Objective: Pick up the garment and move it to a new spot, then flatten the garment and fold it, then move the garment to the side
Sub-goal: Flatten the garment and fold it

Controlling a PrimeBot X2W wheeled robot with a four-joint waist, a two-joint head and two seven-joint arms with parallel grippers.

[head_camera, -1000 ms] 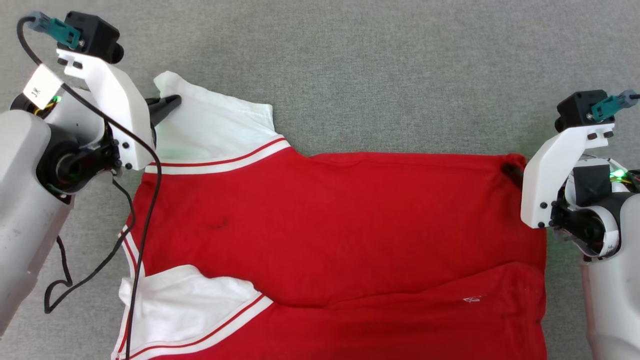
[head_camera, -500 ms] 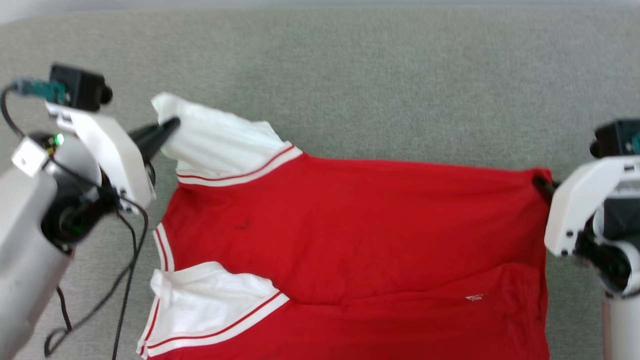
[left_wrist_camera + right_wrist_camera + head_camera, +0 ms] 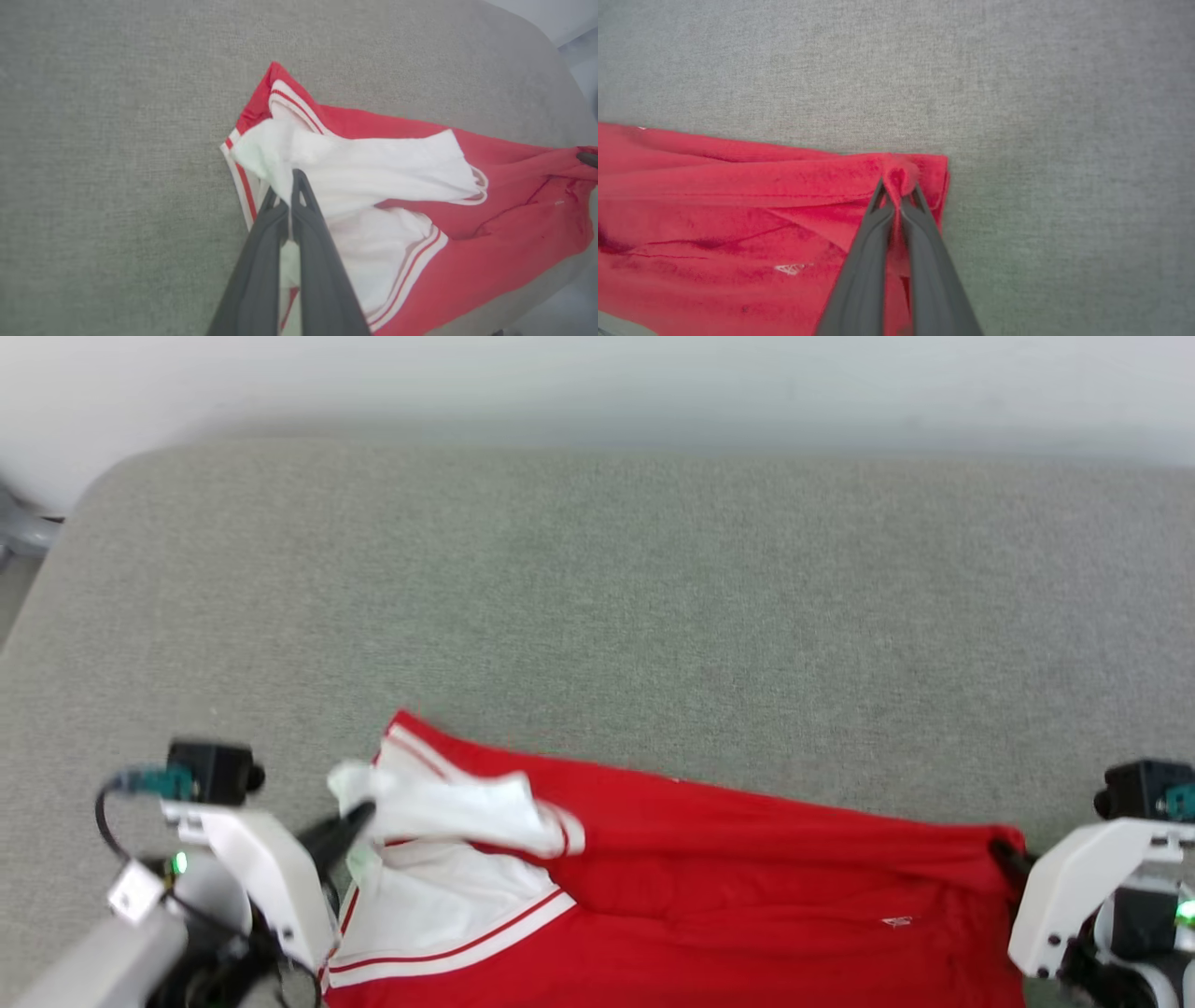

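Observation:
The garment (image 3: 747,877), a red shirt with white sleeves and striped trim, lies along the near edge of the grey surface with its far edge lifted and doubled toward me. My left gripper (image 3: 359,817) is shut on the white sleeve (image 3: 448,807) at lower left; the left wrist view has the left gripper (image 3: 287,186) pinching that white cloth (image 3: 373,163). At the lower right my right gripper (image 3: 1004,851) is shut on the red hem corner. In the right wrist view the right gripper (image 3: 896,191) nips a small fold of red fabric (image 3: 738,186). Any lettering is hidden.
Grey carpet-like surface (image 3: 653,597) stretches wide beyond the shirt, with a rounded far-left corner (image 3: 112,476) and a pale wall (image 3: 597,383) behind its far edge. A black cable (image 3: 107,812) loops by my left wrist.
Both grippers have drawn the shirt's far edge toward me, folding the upper sleeve over the lower one. The right gripper closed on the hem corner. The head camera tilted up.

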